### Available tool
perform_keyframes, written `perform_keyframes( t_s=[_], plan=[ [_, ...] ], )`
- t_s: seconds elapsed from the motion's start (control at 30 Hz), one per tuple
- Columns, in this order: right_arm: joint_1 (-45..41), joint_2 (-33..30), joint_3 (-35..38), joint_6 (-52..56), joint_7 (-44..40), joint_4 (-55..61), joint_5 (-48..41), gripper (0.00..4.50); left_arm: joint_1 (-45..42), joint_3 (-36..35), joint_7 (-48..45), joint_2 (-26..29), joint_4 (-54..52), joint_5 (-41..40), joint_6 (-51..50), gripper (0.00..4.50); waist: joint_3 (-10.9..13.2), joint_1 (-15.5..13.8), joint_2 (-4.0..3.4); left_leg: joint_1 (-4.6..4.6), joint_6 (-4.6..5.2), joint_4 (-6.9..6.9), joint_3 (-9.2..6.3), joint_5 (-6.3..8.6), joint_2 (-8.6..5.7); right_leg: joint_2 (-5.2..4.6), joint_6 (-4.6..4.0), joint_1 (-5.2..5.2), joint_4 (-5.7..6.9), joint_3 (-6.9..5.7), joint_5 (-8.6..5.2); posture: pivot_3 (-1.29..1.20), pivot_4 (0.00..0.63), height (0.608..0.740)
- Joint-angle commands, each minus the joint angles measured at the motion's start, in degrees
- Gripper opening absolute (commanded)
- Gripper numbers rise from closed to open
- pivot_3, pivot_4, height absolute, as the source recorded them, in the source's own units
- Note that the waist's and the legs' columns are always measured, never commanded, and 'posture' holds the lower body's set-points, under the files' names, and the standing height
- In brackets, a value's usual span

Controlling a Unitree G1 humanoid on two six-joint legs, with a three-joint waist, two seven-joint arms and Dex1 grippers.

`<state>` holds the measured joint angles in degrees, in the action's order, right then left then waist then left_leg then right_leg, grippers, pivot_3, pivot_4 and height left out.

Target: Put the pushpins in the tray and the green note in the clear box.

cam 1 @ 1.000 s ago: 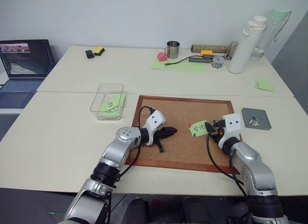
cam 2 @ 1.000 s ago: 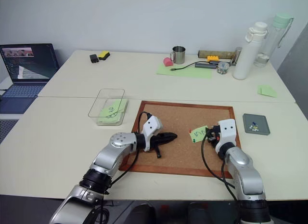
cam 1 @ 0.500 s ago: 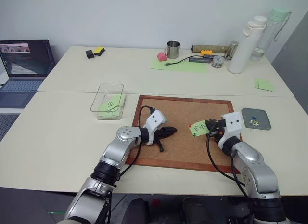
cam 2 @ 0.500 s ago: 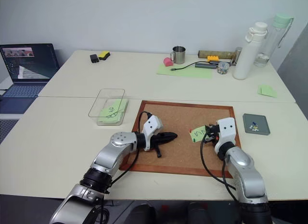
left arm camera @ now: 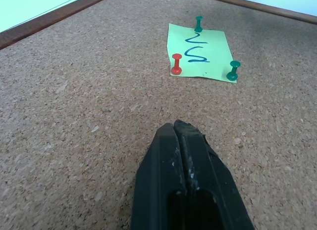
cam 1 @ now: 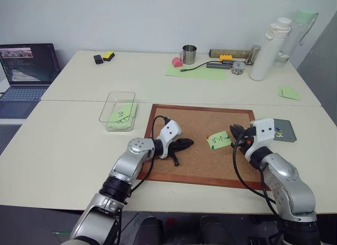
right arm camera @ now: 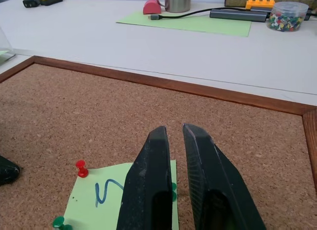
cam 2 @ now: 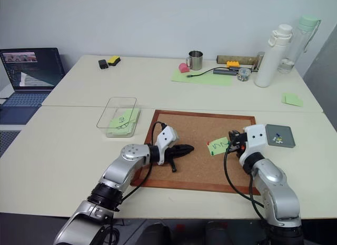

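The green note [cam 1: 219,140] with the zigzag lies on the cork board [cam 1: 184,118]. A red pushpin [left arm camera: 176,64] and two green pushpins [left arm camera: 232,70] stand in it. My right gripper [cam 1: 234,130] hovers just above the note's right edge, its fingers [right arm camera: 153,156] drawn together to a thin slit. One green pin [right arm camera: 173,185] shows in that slit; I cannot tell whether they touch. My left gripper [cam 1: 190,143] rests shut and empty on the cork, left of the note. The grey tray [cam 1: 288,135], behind the right hand, holds a few pins. The clear box [cam 1: 113,126] stands left of the board.
A scribbled green note [cam 1: 122,114] lies in the clear box. At the back are a mug [cam 1: 188,54], a larger green sheet [cam 1: 197,71], a pin jar [cam 1: 238,68] and a white bottle [cam 1: 268,47]. A laptop [cam 1: 26,66] sits far left.
My right gripper has risen. The left arm has kept still.
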<state>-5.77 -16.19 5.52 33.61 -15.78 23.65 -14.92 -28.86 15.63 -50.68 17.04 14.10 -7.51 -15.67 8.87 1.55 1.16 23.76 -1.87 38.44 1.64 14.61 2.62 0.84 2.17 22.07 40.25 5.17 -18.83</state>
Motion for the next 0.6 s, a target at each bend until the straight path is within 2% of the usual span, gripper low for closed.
perform_keyframes(
  t_s=[0.03,0.13,0.23,0.6],
  plan=[
    [-0.1,-0.2,-0.8,0.0,0.1,0.2,0.3,0.66,0.4,0.4,1.0,0.6,1.6,1.8,-0.5,0.0,0.0,0.0,0.0,0.0,0.0,0.0,0.0,0.0,0.0,0.0,0.0,0.0,0.0,0.0,0.0,0.0,0.15,0.74],
    [-0.6,-0.3,-2.3,-0.6,0.6,-2.0,2.2,0.66,0.5,0.4,1.0,0.8,1.4,1.8,-0.6,0.0,0.0,0.0,0.0,0.0,0.0,0.0,0.0,0.0,0.0,0.0,0.0,0.0,0.0,0.0,0.0,0.0,0.15,0.74],
    [-1.5,0.0,-2.6,-1.0,1.1,-4.2,2.9,1.28,0.6,0.3,1.0,0.9,1.1,1.8,-0.8,0.0,0.0,0.0,0.0,0.0,0.0,0.0,0.0,0.0,0.0,0.0,0.0,0.0,0.0,0.0,0.0,0.0,0.15,0.74],
    [-3.9,1.2,-3.0,-1.0,1.1,-8.8,3.1,1.28,1.3,0.2,1.1,1.2,-0.1,1.5,-1.4,0.0,0.0,0.1,0.0,0.0,0.0,-0.02,0.0,0.0,0.01,0.01,0.0,0.01,-0.01,0.0,0.0,0.0,0.15,0.74]
  ],
)
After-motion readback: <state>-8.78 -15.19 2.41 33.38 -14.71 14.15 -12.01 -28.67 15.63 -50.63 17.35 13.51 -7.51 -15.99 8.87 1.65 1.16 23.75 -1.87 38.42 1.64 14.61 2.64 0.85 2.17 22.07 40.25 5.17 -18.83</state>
